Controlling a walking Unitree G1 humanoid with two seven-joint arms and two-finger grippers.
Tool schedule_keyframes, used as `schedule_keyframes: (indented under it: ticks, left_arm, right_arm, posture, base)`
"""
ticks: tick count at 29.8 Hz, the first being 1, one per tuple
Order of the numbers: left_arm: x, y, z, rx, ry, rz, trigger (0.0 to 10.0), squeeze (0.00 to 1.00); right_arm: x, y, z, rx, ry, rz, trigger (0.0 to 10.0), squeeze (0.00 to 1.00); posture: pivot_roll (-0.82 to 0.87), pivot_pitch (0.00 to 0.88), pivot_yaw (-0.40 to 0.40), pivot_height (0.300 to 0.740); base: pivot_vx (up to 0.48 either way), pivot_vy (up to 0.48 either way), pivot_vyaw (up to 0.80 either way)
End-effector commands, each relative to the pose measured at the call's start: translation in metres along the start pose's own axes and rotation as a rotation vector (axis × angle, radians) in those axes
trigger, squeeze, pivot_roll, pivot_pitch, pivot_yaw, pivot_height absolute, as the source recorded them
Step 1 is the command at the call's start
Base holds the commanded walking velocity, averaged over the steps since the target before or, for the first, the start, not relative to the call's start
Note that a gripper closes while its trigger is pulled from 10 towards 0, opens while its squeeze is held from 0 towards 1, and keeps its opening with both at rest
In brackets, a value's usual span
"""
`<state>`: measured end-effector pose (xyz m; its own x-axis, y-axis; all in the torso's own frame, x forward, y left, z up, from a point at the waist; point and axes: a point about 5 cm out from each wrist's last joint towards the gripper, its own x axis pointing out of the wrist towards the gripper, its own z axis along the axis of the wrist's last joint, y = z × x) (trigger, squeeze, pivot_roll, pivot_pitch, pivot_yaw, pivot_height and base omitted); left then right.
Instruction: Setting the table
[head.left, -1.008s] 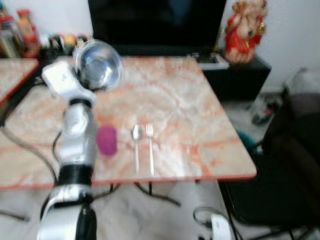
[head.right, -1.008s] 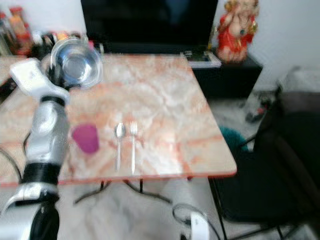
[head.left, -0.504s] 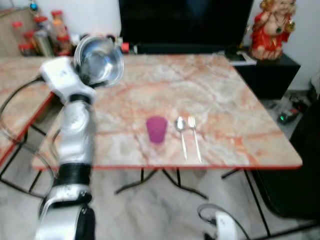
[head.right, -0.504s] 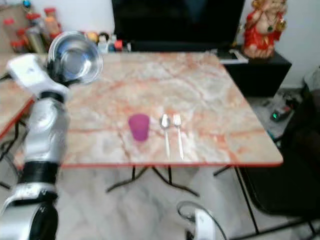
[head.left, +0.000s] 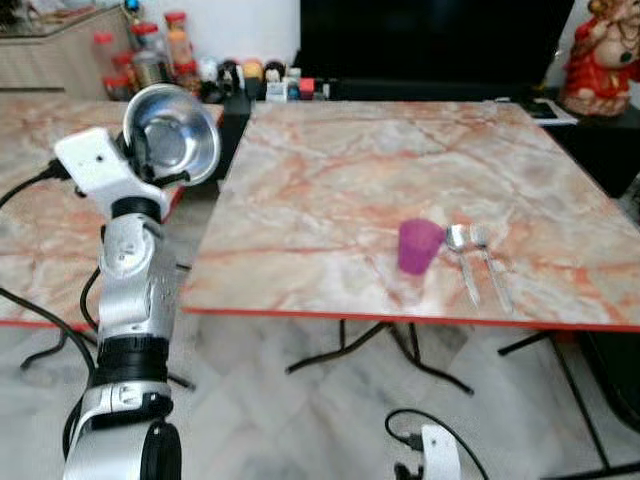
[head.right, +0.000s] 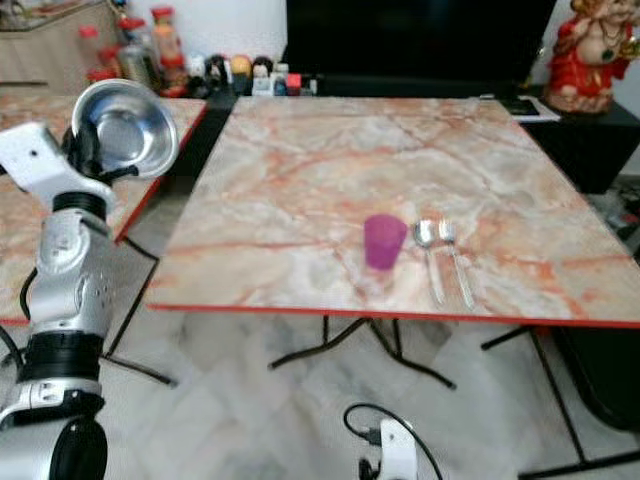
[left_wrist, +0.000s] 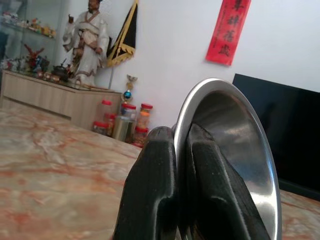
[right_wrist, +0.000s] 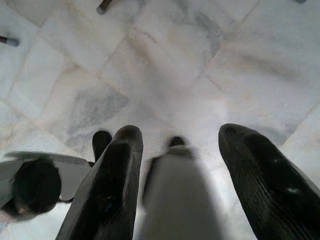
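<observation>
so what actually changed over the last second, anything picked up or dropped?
Nothing taken or let go. The whole head view slid, so the camera swung toward the robot's left; a second marble table and jars have come into view. The left hand stays clamped on the steel bowl, raised beside the main table. Purple cup, spoon and fork keep their arrangement. The right hand hangs open over the floor.

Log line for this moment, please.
left gripper: shut on bowl, raised | right gripper: open, idle | table: cup, spoon, fork
</observation>
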<state>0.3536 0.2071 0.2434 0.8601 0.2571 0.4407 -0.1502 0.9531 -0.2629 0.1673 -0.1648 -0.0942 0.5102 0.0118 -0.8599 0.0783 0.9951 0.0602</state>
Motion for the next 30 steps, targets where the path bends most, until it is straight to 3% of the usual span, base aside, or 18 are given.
schedule_keyframes:
  ticks: [1,30]
  left_arm:
    - [0.0,-0.0092,0.0018,0.004,-0.005,-0.031,10.0,0.0]
    - [-0.0002,-0.0149,-0.0043,0.004,0.03,-0.061,10.0,0.0]
  right_arm:
    - [-0.001,-0.0074,-0.0024,0.025,0.0,-0.034,10.0,0.0]
    - [-0.0014,-0.007,-0.0035,0.071,-0.022,-0.063,10.0,0.0]
  posture:
    - [0.02,0.0,-0.013,0.74]
    - [0.03,0.0,0.003,0.74]
  base:
    - [0.0,0.48,0.0]
    - [0.0,0.48,0.0]
